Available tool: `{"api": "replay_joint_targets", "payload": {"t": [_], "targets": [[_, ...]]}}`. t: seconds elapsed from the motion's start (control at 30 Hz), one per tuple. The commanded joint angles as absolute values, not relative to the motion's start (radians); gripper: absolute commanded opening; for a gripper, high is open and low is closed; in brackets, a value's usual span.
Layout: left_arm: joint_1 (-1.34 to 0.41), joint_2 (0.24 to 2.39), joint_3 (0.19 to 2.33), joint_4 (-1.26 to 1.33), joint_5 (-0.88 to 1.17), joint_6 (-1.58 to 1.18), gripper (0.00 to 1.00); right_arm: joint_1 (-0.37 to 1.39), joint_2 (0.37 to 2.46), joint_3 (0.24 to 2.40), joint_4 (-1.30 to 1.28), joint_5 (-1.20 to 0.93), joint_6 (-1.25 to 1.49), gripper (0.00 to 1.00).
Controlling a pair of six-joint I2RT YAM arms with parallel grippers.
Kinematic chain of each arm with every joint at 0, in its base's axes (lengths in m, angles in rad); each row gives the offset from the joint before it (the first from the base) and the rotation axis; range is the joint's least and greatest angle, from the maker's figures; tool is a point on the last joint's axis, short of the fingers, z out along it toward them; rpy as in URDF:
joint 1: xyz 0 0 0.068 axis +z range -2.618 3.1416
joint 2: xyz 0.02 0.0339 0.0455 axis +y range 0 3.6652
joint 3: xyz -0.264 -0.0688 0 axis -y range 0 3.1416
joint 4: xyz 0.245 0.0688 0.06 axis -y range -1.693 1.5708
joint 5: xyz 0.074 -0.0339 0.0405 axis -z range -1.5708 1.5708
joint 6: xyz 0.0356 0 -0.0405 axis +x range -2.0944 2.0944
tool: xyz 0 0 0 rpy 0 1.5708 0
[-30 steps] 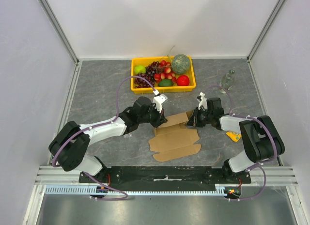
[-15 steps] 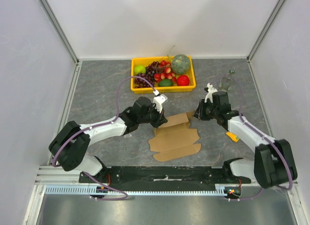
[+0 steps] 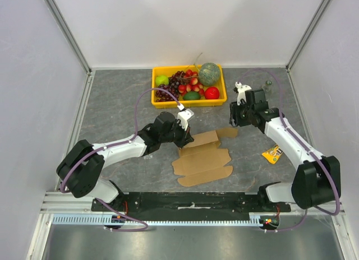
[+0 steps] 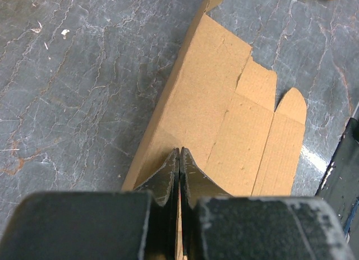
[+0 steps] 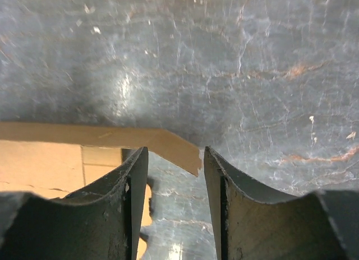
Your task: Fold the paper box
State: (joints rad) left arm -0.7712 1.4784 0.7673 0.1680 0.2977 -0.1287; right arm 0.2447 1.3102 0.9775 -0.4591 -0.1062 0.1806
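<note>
The paper box [image 3: 202, 159] is a flat brown cardboard sheet with flaps, lying on the grey table between the arms. Its far-left panel is tilted up, and my left gripper [image 3: 187, 138] is shut on that panel's edge. In the left wrist view the fingers [image 4: 168, 173] are pressed together with a thin strip of the paper box [image 4: 224, 103] between them. My right gripper [image 3: 232, 119] hovers open just behind the sheet's right flap [image 3: 227, 131]. In the right wrist view, the flap's pointed tip [image 5: 168, 142] sits free beyond the spread jaws of the right gripper [image 5: 174, 159].
A yellow crate [image 3: 168, 103] of fruit stands behind the box at the back centre. A clear bottle [image 3: 263, 92] lies at the back right. A small yellow packet [image 3: 272, 154] lies right of the box, under the right arm. White walls enclose the table.
The right gripper has opened, let go of the box's right flap, and pulled back toward the far right. The flap has dropped lower. The left gripper holds as before.
</note>
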Motion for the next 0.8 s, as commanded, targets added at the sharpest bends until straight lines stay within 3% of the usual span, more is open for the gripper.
{"api": "replay_joint_targets", "payload": {"t": [0.0,0.43,0.77], "targets": [[-0.775,1.496,0.752,0.137,0.296,-0.126,0.02,0.247,1.365,1.032,-0.578,-0.100,0.086,0.52],[-0.775,1.499,0.752,0.141,0.296,-0.126,0.02,0.245,1.445,1.017,-0.555,-0.158,0.040,0.49],[-0.775,1.502,0.753,0.146,0.298,-0.126,0.02,0.245,1.462,0.989,-0.543,-0.196,0.060,0.31]]}}
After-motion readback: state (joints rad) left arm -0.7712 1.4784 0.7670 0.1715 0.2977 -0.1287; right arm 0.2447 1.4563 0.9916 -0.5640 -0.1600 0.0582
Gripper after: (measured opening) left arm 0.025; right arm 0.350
